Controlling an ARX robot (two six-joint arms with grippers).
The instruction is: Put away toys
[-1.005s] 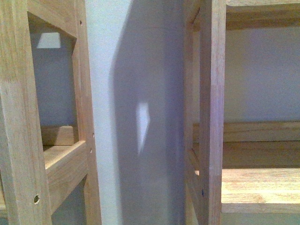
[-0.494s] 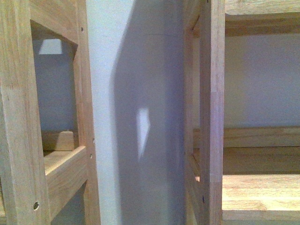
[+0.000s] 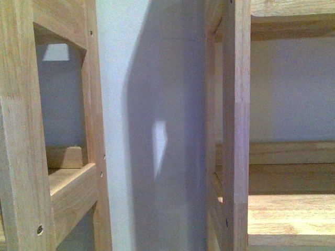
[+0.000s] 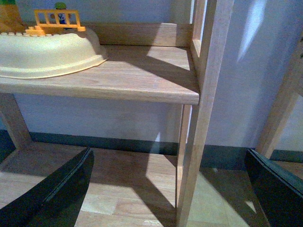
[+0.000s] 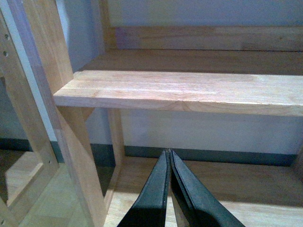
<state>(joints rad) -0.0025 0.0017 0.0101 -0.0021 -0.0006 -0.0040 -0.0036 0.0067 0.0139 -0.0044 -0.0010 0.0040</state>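
Observation:
An orange-yellow, soft-looking shape [image 4: 8, 16] shows at the corner of the left wrist view, behind a cream tub [image 4: 47, 54] on a wooden shelf [image 4: 142, 78]. It is mostly cut off, so I cannot tell whether it is the plush toy. An orange toy fence [image 4: 57, 21] stands at the tub's rim. My left gripper [image 4: 169, 152] is open and empty, its dark fingers [image 4: 57, 189] spread either side of the shelf's corner post, below the shelf board. My right gripper [image 5: 168, 152] is shut and empty, pointing under a bare wooden shelf [image 5: 189, 90]. The front view shows neither gripper.
The front view shows two wooden shelf units close up, the left frame [image 3: 21, 130] and the right post [image 3: 235, 125], with a shadowed white wall [image 3: 157, 104] between them. Wooden floor [image 4: 118, 189] and a dark skirting strip [image 5: 213, 156] run below the shelves.
In the front view the shelves slid slightly down the picture between one second and half a second ago. Since then the view has held almost still.

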